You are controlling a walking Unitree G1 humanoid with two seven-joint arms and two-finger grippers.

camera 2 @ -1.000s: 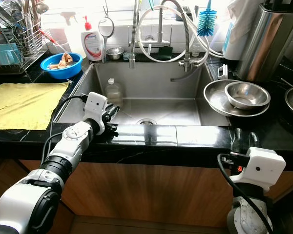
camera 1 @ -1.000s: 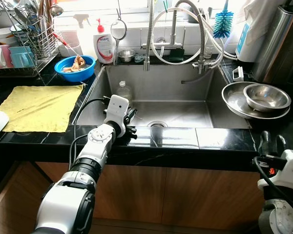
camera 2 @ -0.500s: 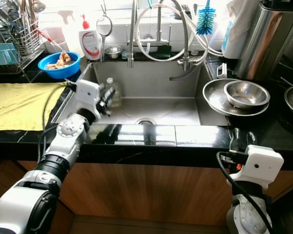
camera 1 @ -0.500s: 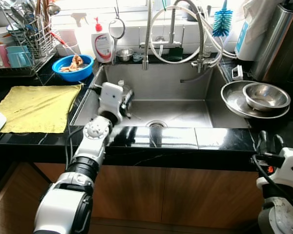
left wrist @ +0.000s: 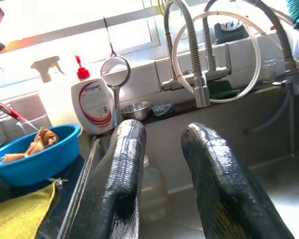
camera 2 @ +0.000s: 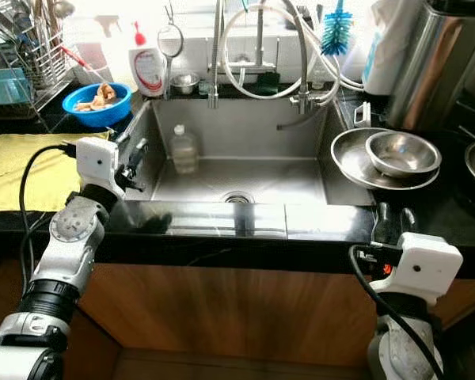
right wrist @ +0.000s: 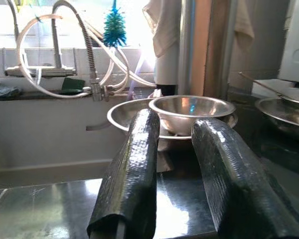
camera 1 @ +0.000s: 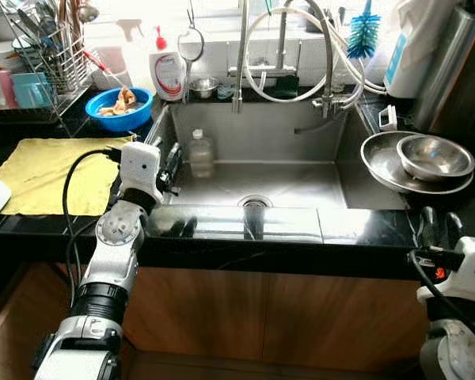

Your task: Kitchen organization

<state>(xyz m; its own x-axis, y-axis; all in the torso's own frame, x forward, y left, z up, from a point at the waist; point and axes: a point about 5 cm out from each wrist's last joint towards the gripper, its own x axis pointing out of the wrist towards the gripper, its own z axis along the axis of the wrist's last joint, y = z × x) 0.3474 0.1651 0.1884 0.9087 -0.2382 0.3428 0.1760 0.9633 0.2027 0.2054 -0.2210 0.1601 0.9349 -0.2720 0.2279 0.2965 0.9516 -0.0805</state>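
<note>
While your left gripper (camera 1: 171, 161) hovers at the sink's (camera 1: 301, 142) left rim, fingers parted and empty, the clear bottle (camera 1: 200, 153) stands upright just beyond it on the sink floor. Around you: yellow cloth (camera 1: 51, 170), blue bowl (camera 1: 120, 108), soap bottle (camera 1: 167, 70) — steel bowls (camera 1: 427, 158) stacked right. Your right gripper (camera 1: 437, 226) rests low by the counter edge, open, holding nothing.

Left gripper (camera 1: 169, 164) now drawn back from over the sink basin (camera 1: 301, 178) to its left rim, beside the yellow cloth (camera 1: 51, 170), fingers parted and empty, plastic bottle (camera 1: 199, 153) in the basin no longer hidden behind it
</note>
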